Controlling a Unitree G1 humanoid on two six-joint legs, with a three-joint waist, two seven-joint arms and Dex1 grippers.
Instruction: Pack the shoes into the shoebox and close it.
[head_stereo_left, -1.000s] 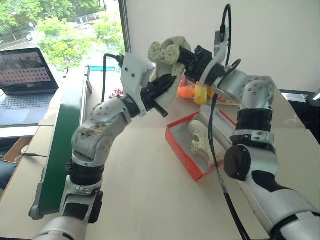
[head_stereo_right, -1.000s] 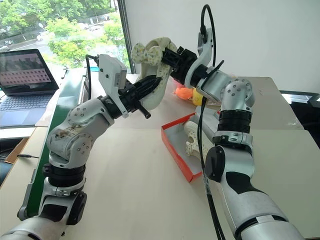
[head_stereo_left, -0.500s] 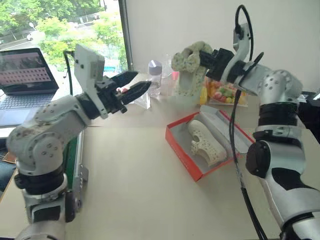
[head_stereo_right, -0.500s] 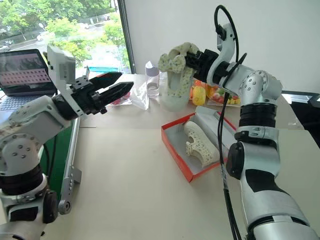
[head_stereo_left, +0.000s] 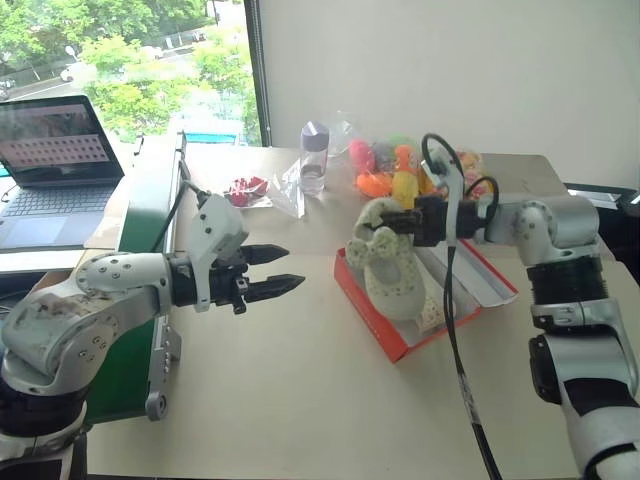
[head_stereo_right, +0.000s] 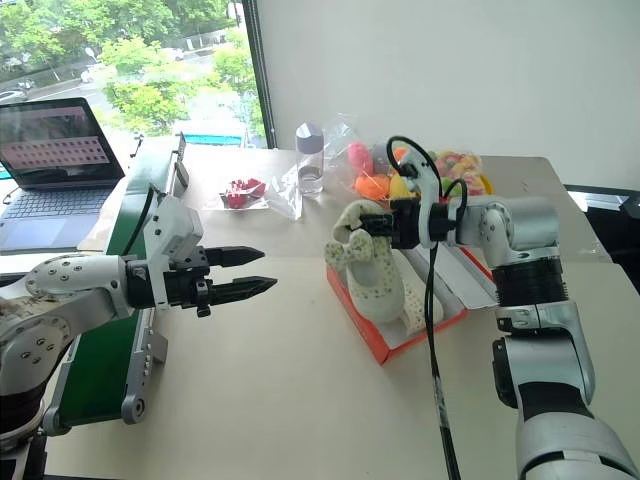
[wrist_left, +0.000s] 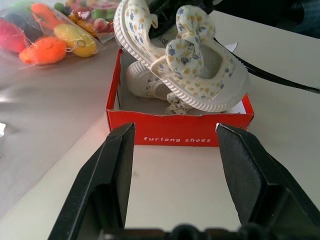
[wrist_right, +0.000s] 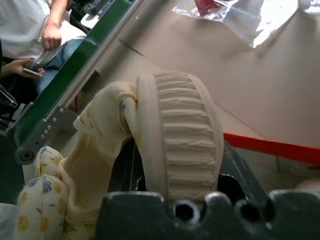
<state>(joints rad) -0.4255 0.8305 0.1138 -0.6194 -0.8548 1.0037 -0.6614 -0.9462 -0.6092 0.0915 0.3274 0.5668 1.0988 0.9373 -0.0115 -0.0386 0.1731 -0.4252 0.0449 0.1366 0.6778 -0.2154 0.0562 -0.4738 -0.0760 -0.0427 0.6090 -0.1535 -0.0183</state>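
Left eye view: a cream shoe (head_stereo_left: 385, 268) with a small flower print and a bow is held by the right gripper (head_stereo_left: 408, 222) at its heel end, toe hanging down over the near-left part of the red shoebox (head_stereo_left: 367, 307). From the right wrist view the ribbed sole (wrist_right: 182, 145) is seen wedged between the two black fingers, so the fingers are clamped on the shoe. A second shoe (wrist_left: 150, 86) of the pair is already lying inside the box, seen under the held one in the left wrist view; the box lid (head_stereo_left: 478, 270) is folded open on the far right side. The left gripper (head_stereo_left: 272, 272) is held over the bare table (head_stereo_left: 300, 400), well apart from the box and pointed towards it, its fingers parted with nothing between them. Bagged toys (head_stereo_left: 395, 170), a clear bottle (head_stereo_left: 314, 156) and a laptop (head_stereo_left: 55, 160) are set farther off. The step in hand is judged to be the placing of the second shoe. For the next move the shoe would need to be lowered and laid flat beside the first one, inside the walls, before release; otherwise the toe could be caught on the near rim or left resting on the other shoe, and the lid could then not be shut flat.
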